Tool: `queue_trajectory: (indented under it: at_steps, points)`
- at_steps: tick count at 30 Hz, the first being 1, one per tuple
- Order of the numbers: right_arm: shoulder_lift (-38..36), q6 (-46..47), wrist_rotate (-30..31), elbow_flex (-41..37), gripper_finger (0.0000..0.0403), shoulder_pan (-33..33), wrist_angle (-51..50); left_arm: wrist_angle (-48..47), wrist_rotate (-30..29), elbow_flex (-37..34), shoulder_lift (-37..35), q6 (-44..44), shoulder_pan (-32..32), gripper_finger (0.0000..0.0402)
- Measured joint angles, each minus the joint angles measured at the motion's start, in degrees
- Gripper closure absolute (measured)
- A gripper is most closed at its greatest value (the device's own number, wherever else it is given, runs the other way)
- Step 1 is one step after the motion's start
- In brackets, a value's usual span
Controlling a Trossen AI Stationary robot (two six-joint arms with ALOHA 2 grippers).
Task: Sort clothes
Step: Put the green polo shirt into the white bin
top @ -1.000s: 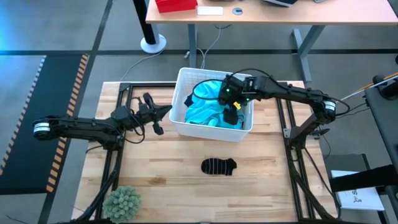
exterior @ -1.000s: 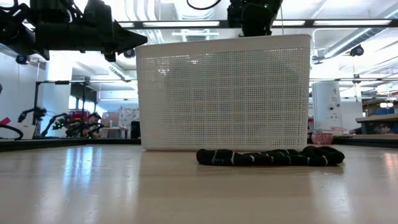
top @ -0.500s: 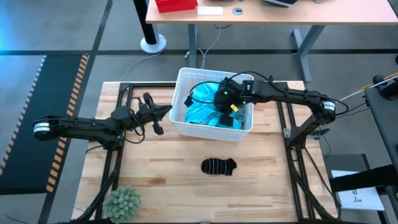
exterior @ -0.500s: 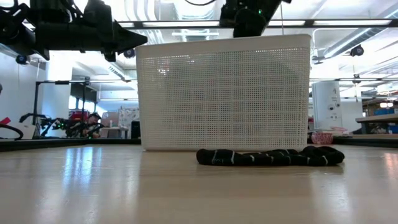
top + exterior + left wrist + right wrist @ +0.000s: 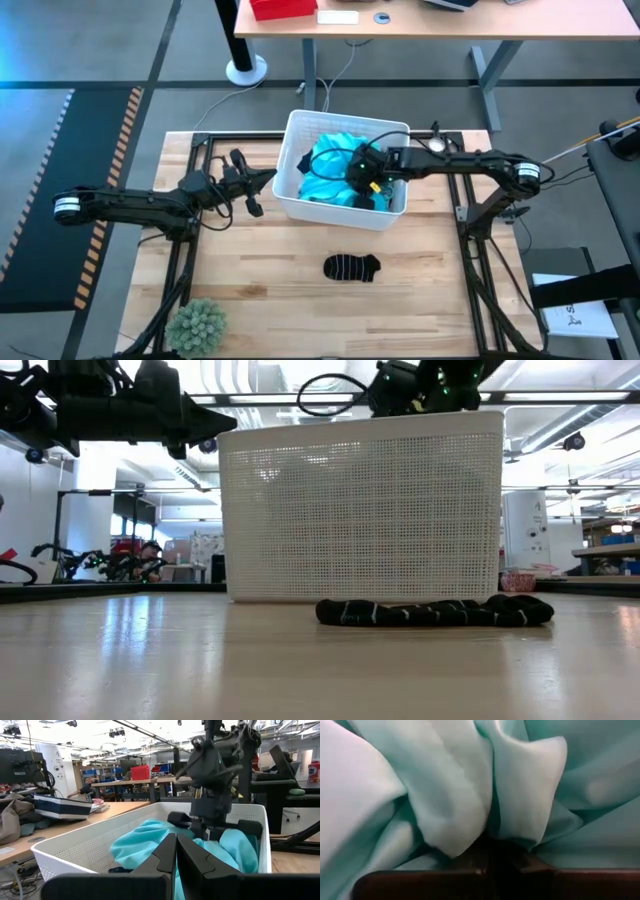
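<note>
Now the right hand (image 5: 358,172) is down in the white basket (image 5: 297,132), pinched shut on the turquoise cloth (image 5: 330,158). A second ago it was open and higher up. The left hand (image 5: 262,177) is shut, just beside the basket's edge. The striped sock (image 5: 352,267) lies alone on the table (image 5: 260,290), with bare wood around it.

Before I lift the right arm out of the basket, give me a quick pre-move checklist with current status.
1. Right gripper shut on the turquoise garment: ok, fabric bunched between its fingers.
2. Garment free of other clothes underneath: cannot tell.
3. Left gripper clear of the white basket: ok, shut, waiting outside the wall.
4. Striped sock clear of the lift: ok, on the table in front of the basket.
5. Basket flat on the table: ok.
</note>
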Motion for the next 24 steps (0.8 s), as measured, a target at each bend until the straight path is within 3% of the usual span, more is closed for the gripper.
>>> queue_trajectory:
  at_steps: [10, 24]
  points:
    - [-0.1, 1.8, -0.9, -5.1, 0.0403, 0.0, 4.5, 0.0, 0.0, 0.0, 0.0, 0.0, 0.0, 0.0402]
    - [0.0, -0.2, 1.3, 5.8, 0.0403, 0.2, -1.4, -0.5, 0.0, 0.0, 0.0, 0.0, 0.0, 0.0402]
